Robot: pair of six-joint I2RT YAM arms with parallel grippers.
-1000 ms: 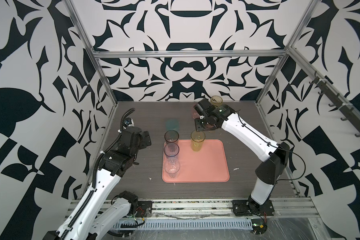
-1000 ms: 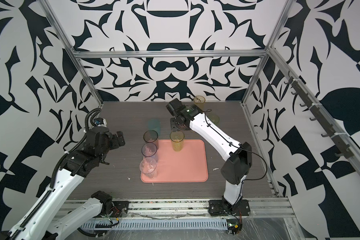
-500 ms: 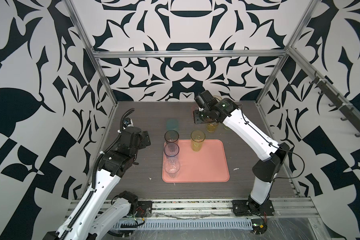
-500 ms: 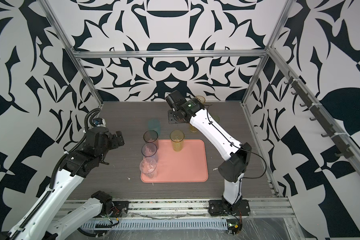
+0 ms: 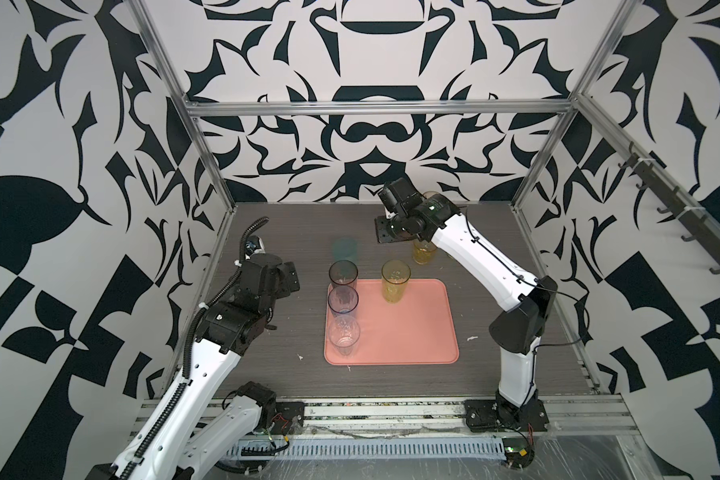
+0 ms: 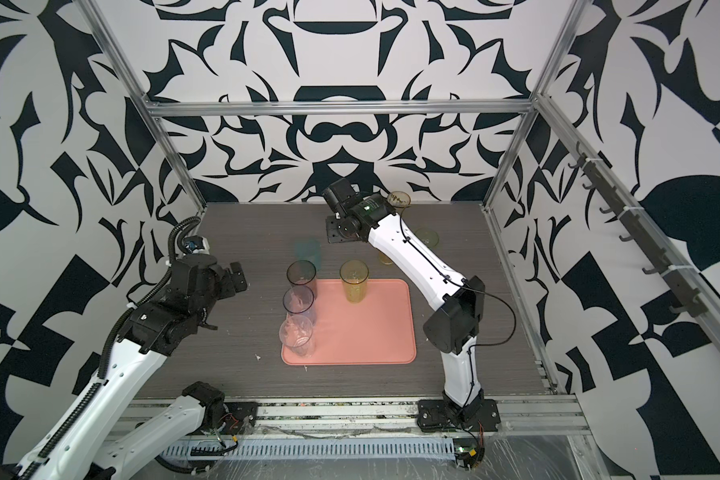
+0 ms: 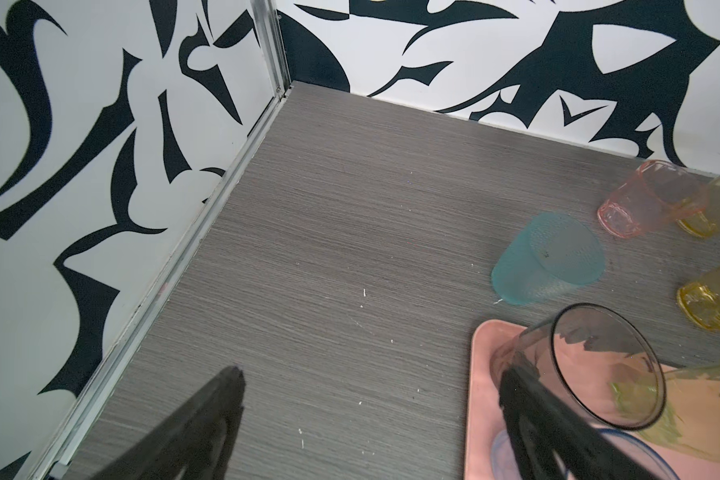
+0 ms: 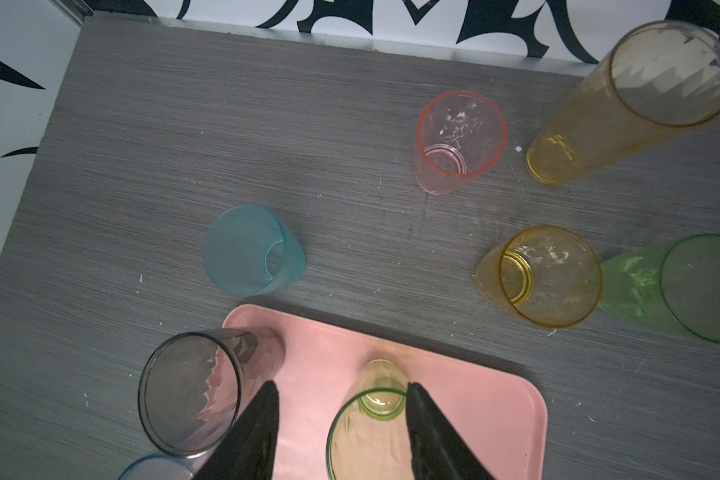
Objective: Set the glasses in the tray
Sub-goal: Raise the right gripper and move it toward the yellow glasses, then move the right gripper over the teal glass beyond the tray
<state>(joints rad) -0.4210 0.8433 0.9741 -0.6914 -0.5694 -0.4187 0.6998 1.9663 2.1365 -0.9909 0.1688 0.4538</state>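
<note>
"Counting the glasses for me?"

"I make it nine. Four stand on the tray [image 5: 416,328], below my right gripper [image 8: 341,386]: one smoky grey glass [image 8: 192,390], one blue glass [image 5: 343,300] and one clear glass [image 5: 343,336] in a row along one side, plus one yellow glass [image 5: 395,282]."

"And off the tray?"

"Five on the surface [image 8: 184,145], beyond the right gripper's fingertips: one teal glass [image 8: 250,259], one pink glass [image 8: 458,141], one tall amber glass [image 8: 624,104], one short amber glass [image 8: 545,278] and one green glass [image 8: 674,291]. All upright."

"Grippers?"

"Two, and neither has hold of anything. The right one hangs raised with its fingers partly apart. In its wrist view the yellow glass shows between them, lower down and untouched. My left gripper [image 7: 371,372] is spread as wide as it goes over bare surface, with the grey glass just beside one finger."
</note>
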